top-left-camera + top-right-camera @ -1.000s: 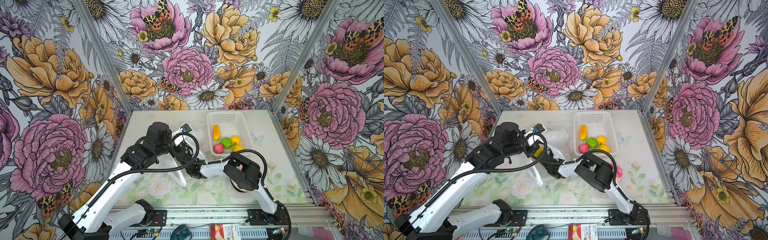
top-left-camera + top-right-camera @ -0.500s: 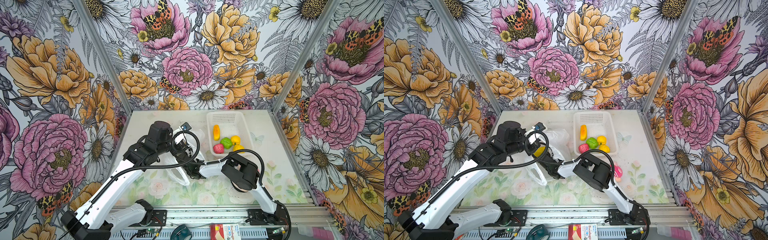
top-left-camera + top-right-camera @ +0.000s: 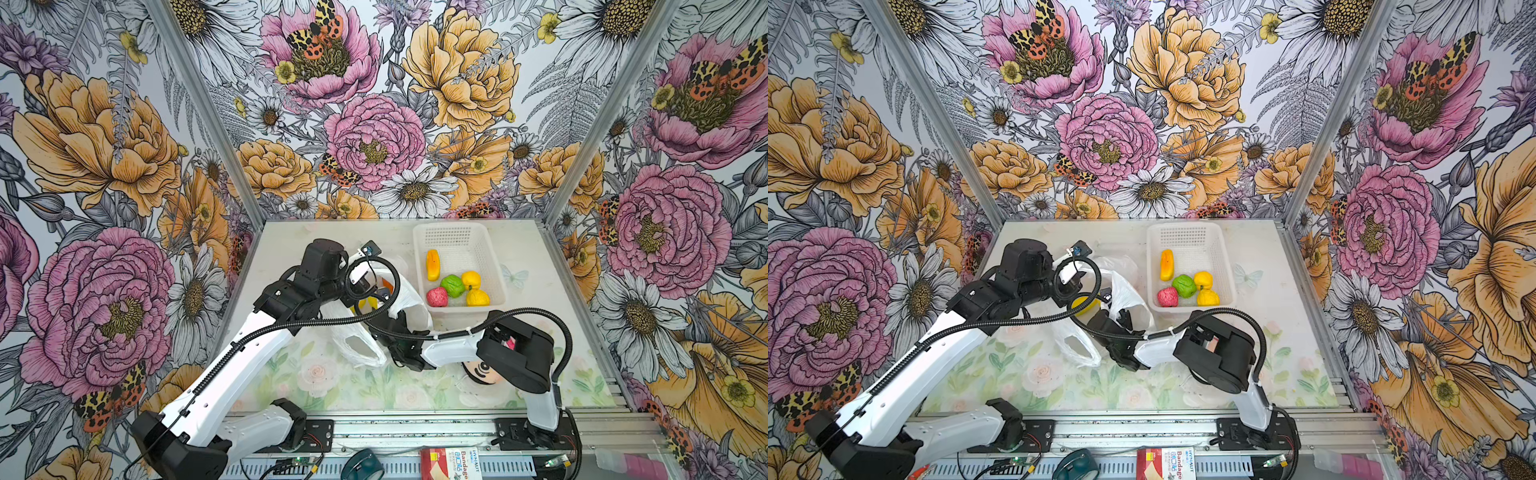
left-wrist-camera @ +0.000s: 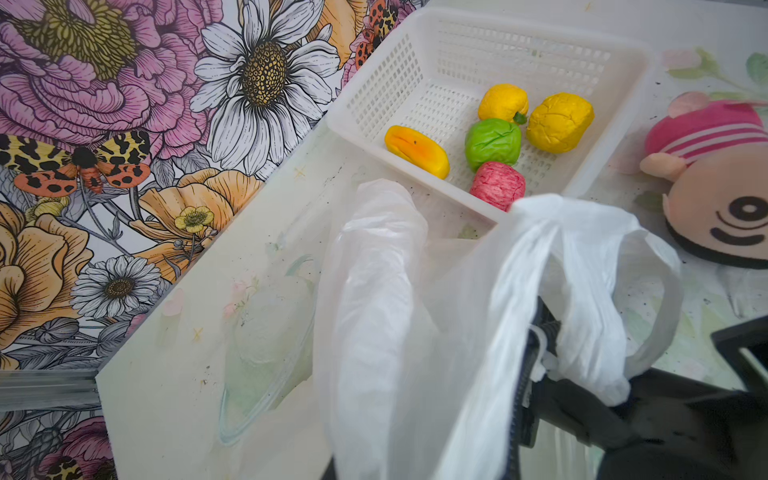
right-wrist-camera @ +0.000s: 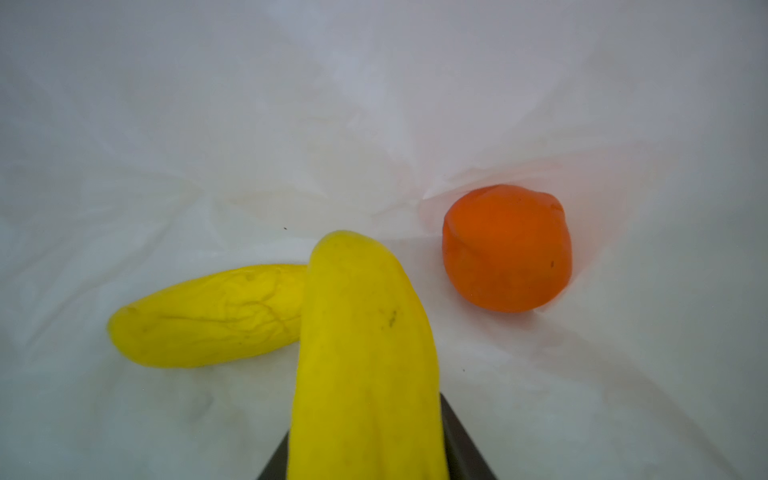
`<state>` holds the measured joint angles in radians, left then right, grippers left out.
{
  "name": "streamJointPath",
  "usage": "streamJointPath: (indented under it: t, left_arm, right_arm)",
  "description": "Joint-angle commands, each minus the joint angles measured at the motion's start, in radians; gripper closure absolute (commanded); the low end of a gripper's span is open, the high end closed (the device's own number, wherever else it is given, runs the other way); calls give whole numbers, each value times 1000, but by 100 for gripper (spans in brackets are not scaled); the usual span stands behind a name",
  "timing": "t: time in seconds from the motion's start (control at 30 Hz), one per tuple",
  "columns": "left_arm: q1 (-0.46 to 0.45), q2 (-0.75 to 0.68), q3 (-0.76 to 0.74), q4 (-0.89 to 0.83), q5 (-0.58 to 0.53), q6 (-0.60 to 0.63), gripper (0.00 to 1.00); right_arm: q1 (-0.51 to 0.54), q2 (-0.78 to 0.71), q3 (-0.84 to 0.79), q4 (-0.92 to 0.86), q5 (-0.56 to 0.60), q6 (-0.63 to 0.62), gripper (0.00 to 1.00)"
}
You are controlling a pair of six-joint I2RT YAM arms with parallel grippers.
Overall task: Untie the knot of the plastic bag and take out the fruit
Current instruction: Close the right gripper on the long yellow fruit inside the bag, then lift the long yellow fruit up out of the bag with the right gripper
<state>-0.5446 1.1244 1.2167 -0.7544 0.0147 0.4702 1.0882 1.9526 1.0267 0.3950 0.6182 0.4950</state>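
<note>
Right wrist: claw [image 5: 365,455] inside plastic bag [image 5: 374,104]

Crinkly thin plastic bag [image 4: 374,311], matt fruit [image 5: 365,353], perforated plastic basket [image 4: 386,79].

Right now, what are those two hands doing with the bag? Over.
Left hand shut on plastic bag, mouth open. Right hand inside, gripping yellow fruit. Orange fruit, second yellow fruit loose inside.

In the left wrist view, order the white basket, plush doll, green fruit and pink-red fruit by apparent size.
Largest: white basket.
Next: plush doll, partly cut off at the frame edge.
Smallest: green fruit and pink-red fruit, too alike to rank.
</note>
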Motion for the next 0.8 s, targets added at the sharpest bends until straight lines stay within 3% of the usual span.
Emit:
streamJointPath:
  t: [0.0, 0.5, 0.77]
  left_arm:
    - [8, 11, -2, 26, -23, -16, 100]
    - [11, 20, -4, 24, -36, -16, 100]
    - [11, 21, -5, 25, -39, -16, 100]
  right_arm:
    - [14, -92, -69, 141, -111, -64, 65]
    - [79, -256, -232, 364, -320, -179, 70]
    - [118, -351, -298, 413, -338, -220, 70]
